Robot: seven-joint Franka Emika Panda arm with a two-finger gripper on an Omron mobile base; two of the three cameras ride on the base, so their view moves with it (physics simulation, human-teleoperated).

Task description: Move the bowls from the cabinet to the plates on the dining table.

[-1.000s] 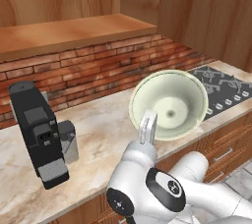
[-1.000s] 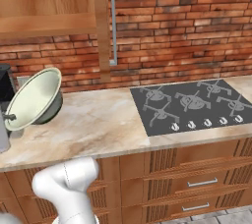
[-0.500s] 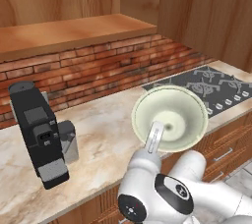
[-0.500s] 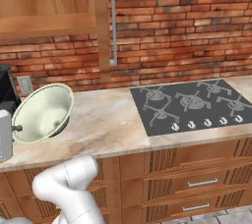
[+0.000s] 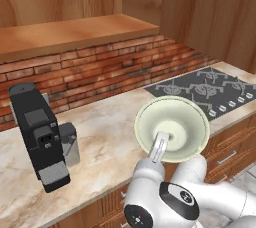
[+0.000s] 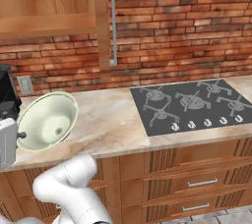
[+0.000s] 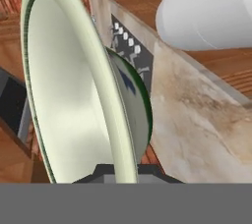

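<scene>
Transport step, as I read it: cream bowl (image 5: 172, 128) is out of the cabinet (image 6: 47, 2) and carried in the gripper (image 5: 159, 148); jaws clenched on its rim, one finger showing inside the bowl in the right base view; in the hand view the rim (image 7: 106, 105) runs edge-on from just above the fingertips, so the grip is a pinch across the wall.

Bowl is tilted, its mouth turned back toward the base and upward; not resting on anything; it hangs over the front part of the counter (image 5: 107, 137), between the coffee machine (image 5: 40, 134) and the hob (image 5: 207, 89). In the right base view the bowl (image 6: 47, 120) sits at the far left, well apart from the hob (image 6: 192, 102).

This marble top carries a hob, so I take it for the kitchen counter, not the dining table; no plates here; second bowl not located.

Judgement on progress: first bowl fetched, none delivered; less than halfway.

Next move calls for:
- keeping the pinch firm; a rim grip on a tilted bowl invites it to swing or slip;
- bringing the base round to the dining table, arm tucked so the bowl clears the coffee machine and the open cabinet door (image 6: 102, 26);
- levelling the bowl before lowering it, mouth up, centred over a plate;
- releasing only once its foot rests on the plate.

Risk: bowl knocking the coffee machine during the turn.
</scene>
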